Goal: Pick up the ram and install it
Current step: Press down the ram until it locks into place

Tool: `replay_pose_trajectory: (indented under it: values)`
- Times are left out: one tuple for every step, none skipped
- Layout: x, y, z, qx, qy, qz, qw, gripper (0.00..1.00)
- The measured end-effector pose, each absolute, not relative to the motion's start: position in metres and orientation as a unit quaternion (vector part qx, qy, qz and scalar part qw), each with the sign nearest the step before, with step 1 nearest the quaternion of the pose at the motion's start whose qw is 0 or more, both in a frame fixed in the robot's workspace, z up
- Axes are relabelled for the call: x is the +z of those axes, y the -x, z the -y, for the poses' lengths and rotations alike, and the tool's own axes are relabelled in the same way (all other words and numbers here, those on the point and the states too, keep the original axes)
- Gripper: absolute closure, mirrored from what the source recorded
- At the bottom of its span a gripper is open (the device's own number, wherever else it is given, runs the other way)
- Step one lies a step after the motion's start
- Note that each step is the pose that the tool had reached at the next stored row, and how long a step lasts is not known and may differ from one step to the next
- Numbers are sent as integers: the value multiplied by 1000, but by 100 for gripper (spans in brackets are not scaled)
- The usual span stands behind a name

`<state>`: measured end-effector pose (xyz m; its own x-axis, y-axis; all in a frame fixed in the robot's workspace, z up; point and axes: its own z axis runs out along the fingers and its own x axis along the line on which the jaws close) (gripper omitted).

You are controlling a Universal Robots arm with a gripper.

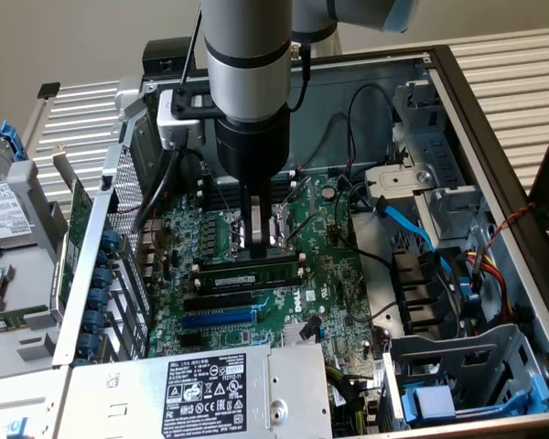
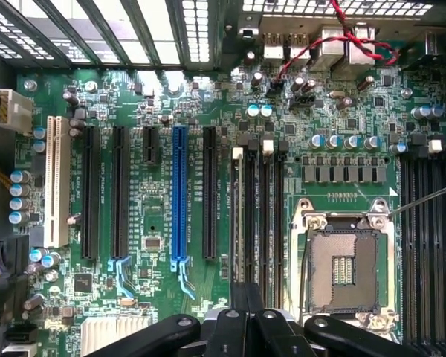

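- Open PC case [image 1: 457,101] on a slatted surface, motherboard [image 1: 334,274] exposed.
- Gripper [image 1: 261,245] with fingers together, not holding anything — tips right above the ram [image 1: 247,273].
- Ram sits in a memory slot beside the CPU socket [image 2: 346,271], long axis running across the exterior view, crosswise under the fingers.
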<state>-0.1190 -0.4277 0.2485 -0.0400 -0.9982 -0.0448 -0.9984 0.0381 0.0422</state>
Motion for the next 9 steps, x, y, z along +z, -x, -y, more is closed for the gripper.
replay_pose_trajectory:
  values:
    - [251, 119, 428, 31, 693, -720, 1, 89]
    - [253, 119, 428, 31, 693, -720, 1, 89]
    - [255, 119, 428, 31, 693, -720, 1, 89]
    - [256, 119, 428, 31, 693, -720, 1, 89]
    - [256, 119, 428, 31, 693, -720, 1, 89]
    - [256, 119, 428, 31, 693, -720, 1, 89]
    - [256, 119, 428, 31, 693, -720, 1, 89]
    - [256, 119, 428, 31, 693, -720, 1, 89]
    - [256, 119, 428, 31, 693, -720, 1, 89]
